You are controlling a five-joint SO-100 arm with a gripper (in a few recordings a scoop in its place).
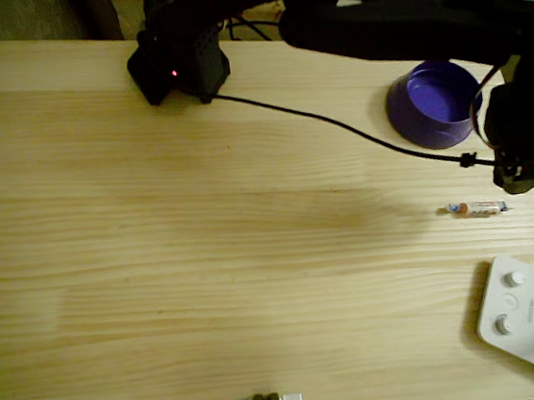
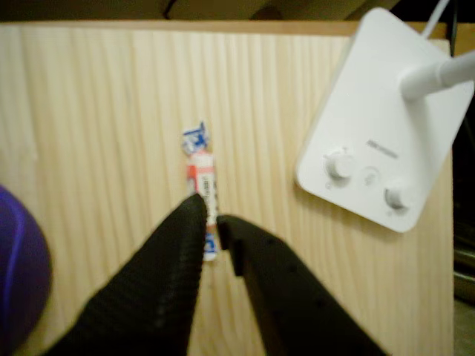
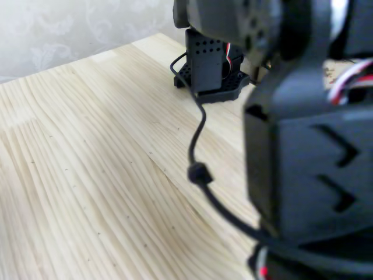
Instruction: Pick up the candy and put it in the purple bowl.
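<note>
Pine table (image 1: 207, 262) under outstretched arm, tool (image 2: 210, 222) slightly parted over the candy (image 2: 201, 174)

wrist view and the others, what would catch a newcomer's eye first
In the wrist view the black claw hangs slightly open right over the candy, which lies flat on the wooden table. The purple bowl sits near the table's top right corner in the overhead view, with a white knobbed device at bottom right.
</note>
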